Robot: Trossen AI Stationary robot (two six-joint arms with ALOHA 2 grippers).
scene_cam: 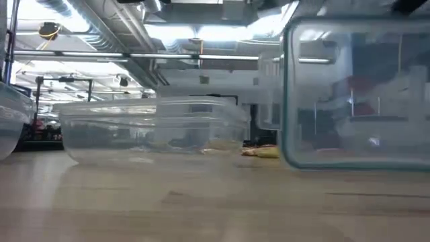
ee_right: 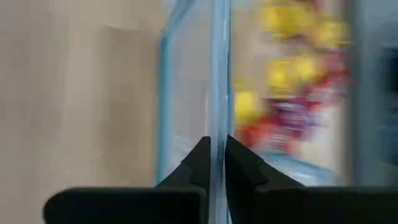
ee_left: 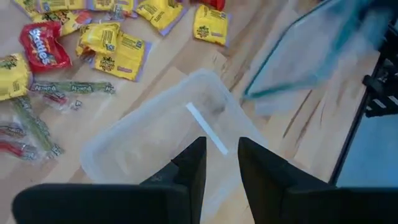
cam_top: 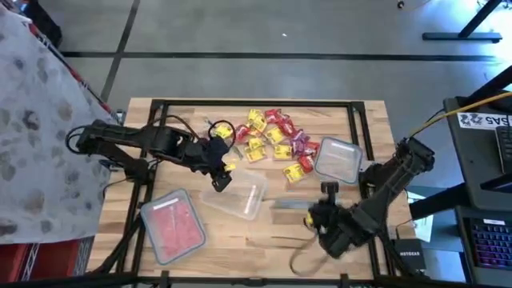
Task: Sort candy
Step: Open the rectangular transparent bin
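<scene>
The candy (cam_top: 272, 142), a loose heap of small shiny yellow, red and purple wrapped pieces, lay spread on the far middle of the pale wooden slatted table (cam_top: 264, 240), none of it visibly in a container. The left gripper (cam_top: 222, 178) hung just over the far left rim of a clear rectangular plastic container with rounded corners (cam_top: 238, 197), sitting mid-table and seemingly empty. In the left wrist view its two dark fingers (ee_left: 193, 171) stood slightly parted with nothing between them, so released, apparently poised between the pile and that bin.

The right gripper (ee_right: 214, 152) was clamped on the thin wall of a teal-rimmed clear plastic container (cam_top: 336, 160). The right wrist view showed the rim pinched between the fingertips, likely to reposition the container; the low view showed it tipped up on its side, so the hold looked like a lift or drag.

A third clear container filled with pink-red pieces (cam_top: 171, 224) rested at the near left, which suggested one colour was already sorted.
</scene>
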